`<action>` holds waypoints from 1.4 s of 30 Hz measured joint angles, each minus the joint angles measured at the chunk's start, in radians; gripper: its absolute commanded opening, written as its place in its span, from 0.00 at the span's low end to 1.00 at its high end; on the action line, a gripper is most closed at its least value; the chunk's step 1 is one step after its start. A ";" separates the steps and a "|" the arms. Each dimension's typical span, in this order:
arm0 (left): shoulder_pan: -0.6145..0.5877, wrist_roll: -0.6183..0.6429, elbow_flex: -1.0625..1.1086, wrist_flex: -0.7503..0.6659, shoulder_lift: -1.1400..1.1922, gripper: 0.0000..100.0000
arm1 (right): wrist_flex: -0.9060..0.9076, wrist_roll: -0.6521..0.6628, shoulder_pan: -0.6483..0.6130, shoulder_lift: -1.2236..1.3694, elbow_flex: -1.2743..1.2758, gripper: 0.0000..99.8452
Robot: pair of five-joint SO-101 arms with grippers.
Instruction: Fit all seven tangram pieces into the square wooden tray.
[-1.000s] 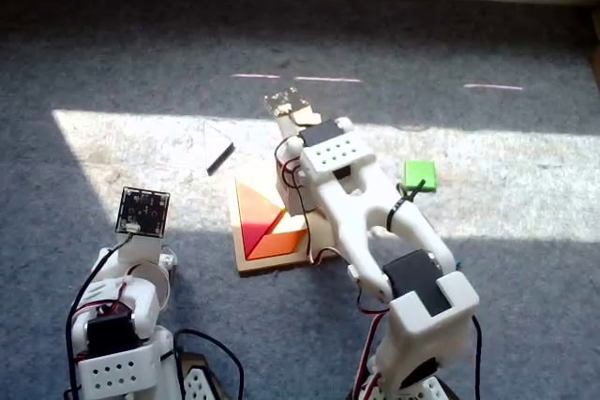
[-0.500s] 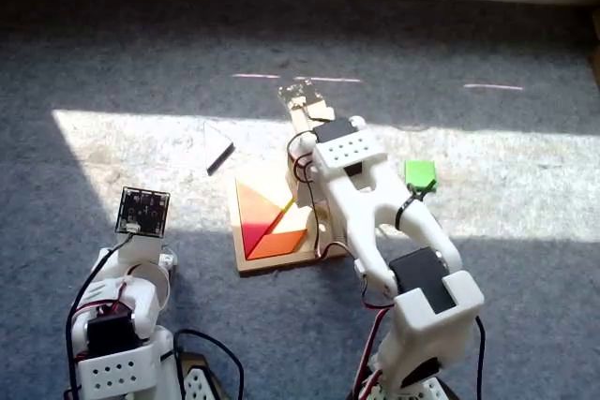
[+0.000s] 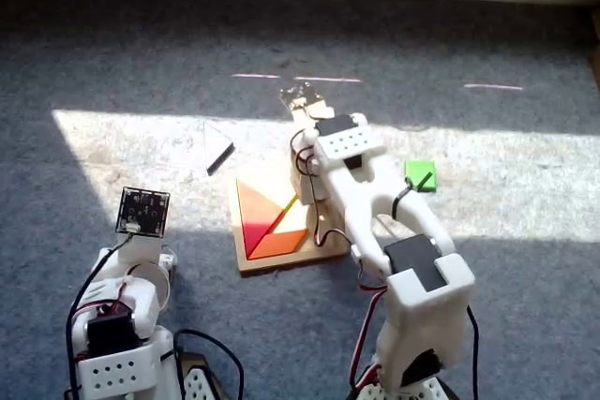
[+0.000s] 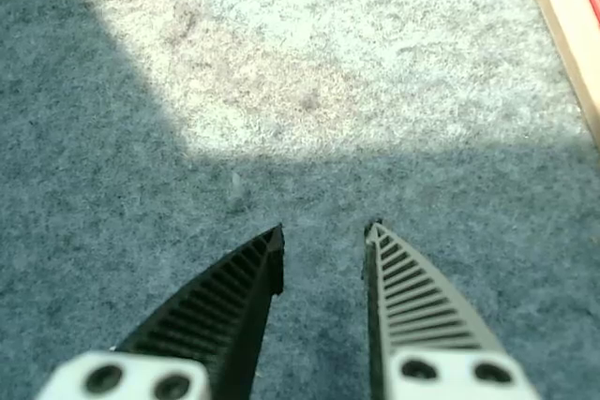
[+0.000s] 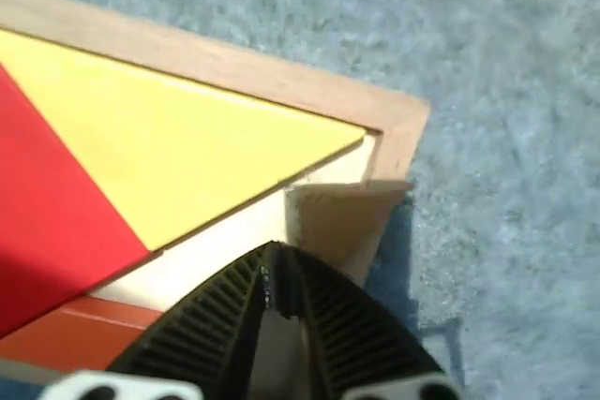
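Grey carpet covers the bench. Nearest, the left pincer hangs low over bare carpet with its dark ribbed fingers spread and nothing between them. Beyond it lies the square wooden tray, flat on the carpet between the two arms. It holds a large yellow triangle along one rim, a large red triangle edge to edge with it, and an orange piece beside the red. A strip of bare tray floor shows between them and the corner. Over that corner the right pincer is pressed together with nothing to be seen between its fingers, and its shadow falls across the tray floor and rim. Farther out, a small green square lies on the sunlit carpet beside the right arm, and a pale flat piece lies just past the tray's other side.
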 measured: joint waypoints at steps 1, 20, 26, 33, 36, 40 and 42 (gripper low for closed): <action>0.000 0.000 0.000 0.000 0.000 0.15 | 0.000 0.000 0.005 0.000 -0.006 0.00; 0.000 0.000 0.000 0.000 0.000 0.15 | 0.048 0.002 -0.021 -0.106 -0.021 0.00; 0.000 0.000 0.000 0.000 0.000 0.15 | 0.048 0.002 -0.021 -0.112 -0.021 0.00; 0.000 0.000 0.000 0.000 0.000 0.15 | -0.015 0.002 -0.021 -0.054 -0.012 0.00; 0.000 0.000 0.000 0.000 0.000 0.15 | -0.043 0.002 -0.012 -0.020 -0.011 0.00; 0.000 0.000 0.000 0.000 0.000 0.15 | -0.078 0.002 0.018 -0.003 -0.011 0.00; 0.000 0.000 0.000 0.000 0.000 0.15 | -0.092 0.002 0.034 0.003 -0.011 0.00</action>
